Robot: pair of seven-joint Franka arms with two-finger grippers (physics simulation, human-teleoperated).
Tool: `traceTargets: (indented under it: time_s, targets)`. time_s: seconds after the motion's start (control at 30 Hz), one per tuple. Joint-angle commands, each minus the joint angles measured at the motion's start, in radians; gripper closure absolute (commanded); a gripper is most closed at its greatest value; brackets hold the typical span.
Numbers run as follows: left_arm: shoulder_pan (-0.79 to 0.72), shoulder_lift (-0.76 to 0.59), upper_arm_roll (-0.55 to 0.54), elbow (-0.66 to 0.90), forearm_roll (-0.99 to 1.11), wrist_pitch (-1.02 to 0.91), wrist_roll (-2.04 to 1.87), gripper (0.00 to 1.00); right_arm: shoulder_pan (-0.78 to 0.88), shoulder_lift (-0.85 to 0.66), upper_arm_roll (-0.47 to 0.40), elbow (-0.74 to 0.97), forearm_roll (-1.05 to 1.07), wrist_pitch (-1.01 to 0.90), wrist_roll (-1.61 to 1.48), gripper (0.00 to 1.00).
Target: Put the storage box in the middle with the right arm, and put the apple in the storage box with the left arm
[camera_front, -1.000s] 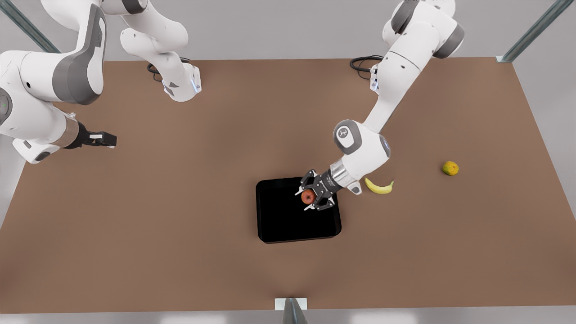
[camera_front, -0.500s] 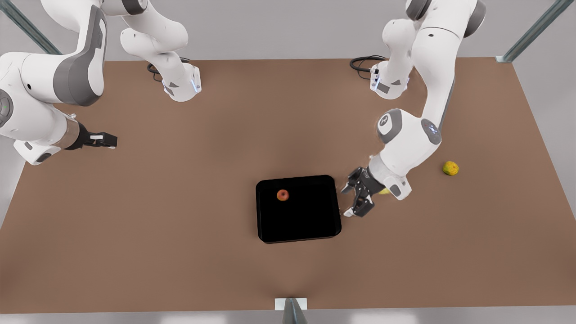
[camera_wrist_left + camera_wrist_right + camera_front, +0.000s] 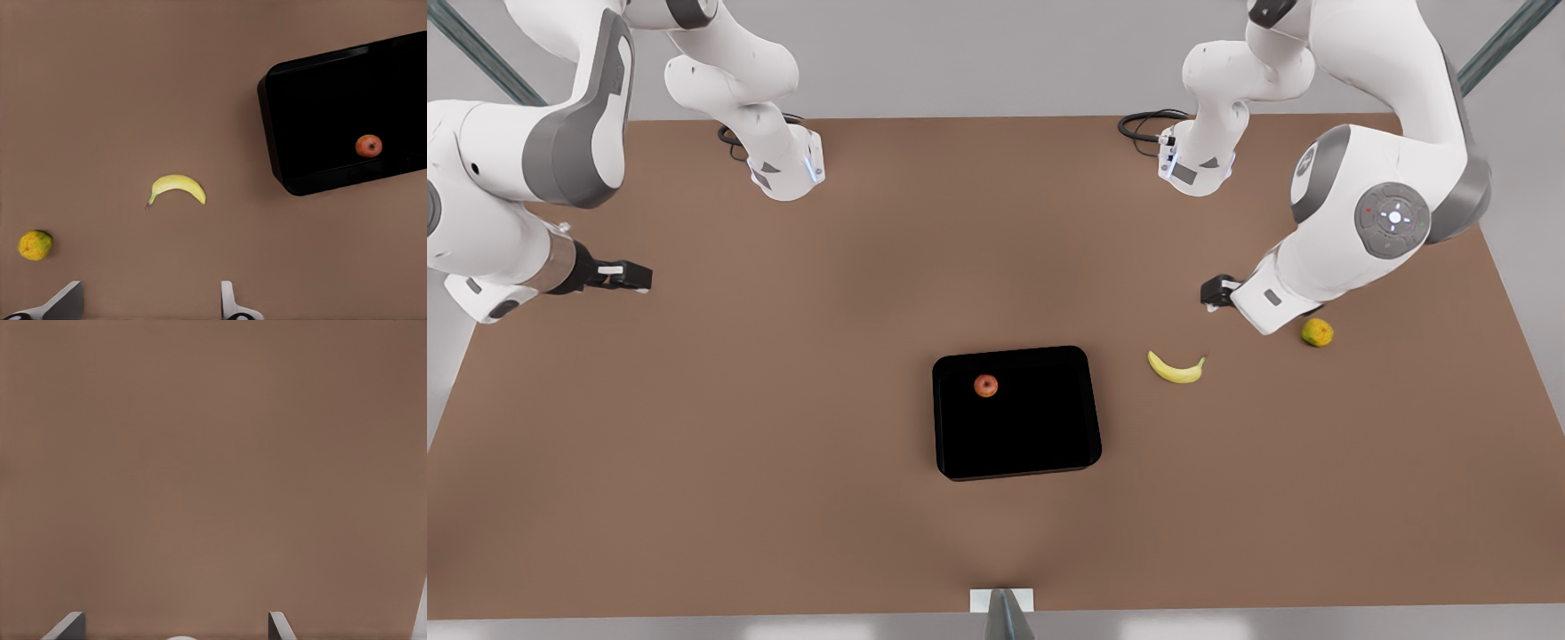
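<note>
- The storage box sits mid-surface, with the apple inside near its 11 o'clock corner.
- Left tool hovers at the box's 2 o'clock, fingers spread apart, empty, between banana and greenish fruit.
- Right tool waits at 10 o'clock, fingers apart, empty.

- Apple released, now resting inside the storage box near its far wall.
- Left gripper pulled back from the box toward the desk's edge, empty, fingers apart.
- Banana uncovered again.
</note>
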Motion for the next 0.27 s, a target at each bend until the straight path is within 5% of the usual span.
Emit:
traceTargets:
  time_s: [0.0,0.23]
  targets:
    - [0.001,0.000,0.000,0.000,0.037,0.000,0.000,0.00,0.001,0.000,0.000,0.000,0.000,0.000,0.000,0.00]
    - [0.004,0.046,0.003,0.060,0.057,0.005,0.017,0.00,-0.001,0.000,0.000,-0.001,0.000,0.000,0.000,0.00]
